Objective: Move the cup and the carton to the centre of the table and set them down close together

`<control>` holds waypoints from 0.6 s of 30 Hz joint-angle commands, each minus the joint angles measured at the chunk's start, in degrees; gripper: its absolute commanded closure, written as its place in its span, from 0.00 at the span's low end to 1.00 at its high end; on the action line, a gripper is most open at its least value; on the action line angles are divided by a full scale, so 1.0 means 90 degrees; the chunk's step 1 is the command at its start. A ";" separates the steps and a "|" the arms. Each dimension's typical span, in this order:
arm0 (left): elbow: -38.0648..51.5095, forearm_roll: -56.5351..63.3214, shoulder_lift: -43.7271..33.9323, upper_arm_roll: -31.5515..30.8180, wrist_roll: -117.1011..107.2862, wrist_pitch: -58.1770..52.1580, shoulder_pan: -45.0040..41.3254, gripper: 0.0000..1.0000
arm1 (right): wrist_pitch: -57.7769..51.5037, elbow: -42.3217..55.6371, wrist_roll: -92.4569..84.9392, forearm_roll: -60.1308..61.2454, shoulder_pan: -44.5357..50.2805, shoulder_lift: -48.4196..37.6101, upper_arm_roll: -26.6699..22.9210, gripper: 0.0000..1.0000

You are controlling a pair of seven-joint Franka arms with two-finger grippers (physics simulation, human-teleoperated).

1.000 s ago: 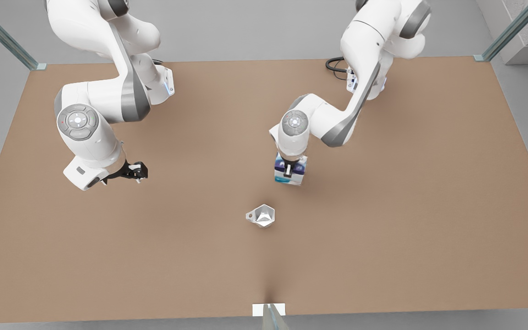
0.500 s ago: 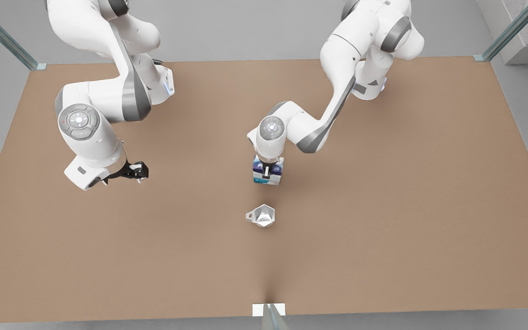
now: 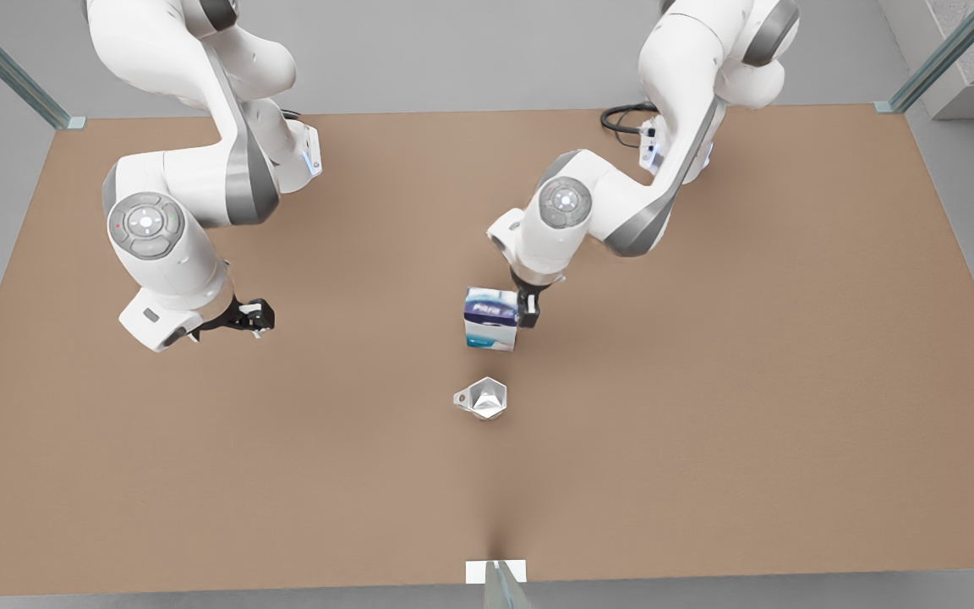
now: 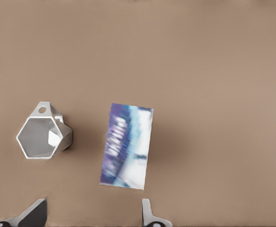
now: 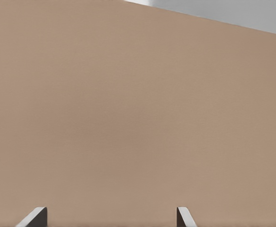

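One cup [image 3: 484,397] and one carton [image 3: 491,319] are standing on the single table [image 3: 749,381], making two loose things in all. Two arms are reaching over it, each carrying one tool: the left tool [image 3: 528,313] beside the carton, the right tool [image 3: 252,317] towards the front view's left.

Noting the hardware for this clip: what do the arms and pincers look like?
Both arms are glossy white with dark grey joint bands and round grey caps bearing small button markings. The left pincer, beside the carton, and the idle right pincer, at the front view's left, are black. A black cable loops at the left arm's base.
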 commanded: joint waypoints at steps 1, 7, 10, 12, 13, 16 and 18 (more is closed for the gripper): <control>0.0215 -0.0141 -0.0036 0.0009 -0.0626 -0.0342 0.0047 0.00 | -0.0004 0.0000 0.0000 0.0000 0.0000 0.0000 0.0000 0.00; 0.0373 0.0924 -0.0827 0.0400 -0.5747 -0.1868 0.3064 0.00 | -0.0024 0.0000 0.0000 0.0049 0.0039 -0.0039 0.0000 0.00; 0.0315 0.1168 -0.1032 0.0420 -0.5893 -0.2063 0.4188 0.00 | -0.0024 0.0000 0.0000 0.0049 0.0049 -0.0040 0.0000 0.00; 0.0285 0.1724 -0.1208 -0.0165 -0.6313 -0.2053 0.4237 0.00 | -0.0024 0.0000 0.0000 0.0049 0.0059 -0.0030 0.0000 0.00; 0.0285 0.1930 -0.1218 -0.0410 -0.6323 -0.2034 0.4335 0.00 | -0.0024 0.0000 0.0000 0.0049 0.0049 -0.0040 0.0000 0.00; 0.0314 0.1813 -0.1247 -0.0323 -0.5875 -0.2063 0.4217 0.00 | -0.0024 0.0000 0.0000 0.0049 0.0069 -0.0030 0.0000 0.00; 0.0402 0.1383 -0.1306 0.0370 -0.5454 -0.2288 0.4003 0.00 | -0.0024 0.0000 0.0205 0.0049 0.0069 -0.0039 0.0000 0.00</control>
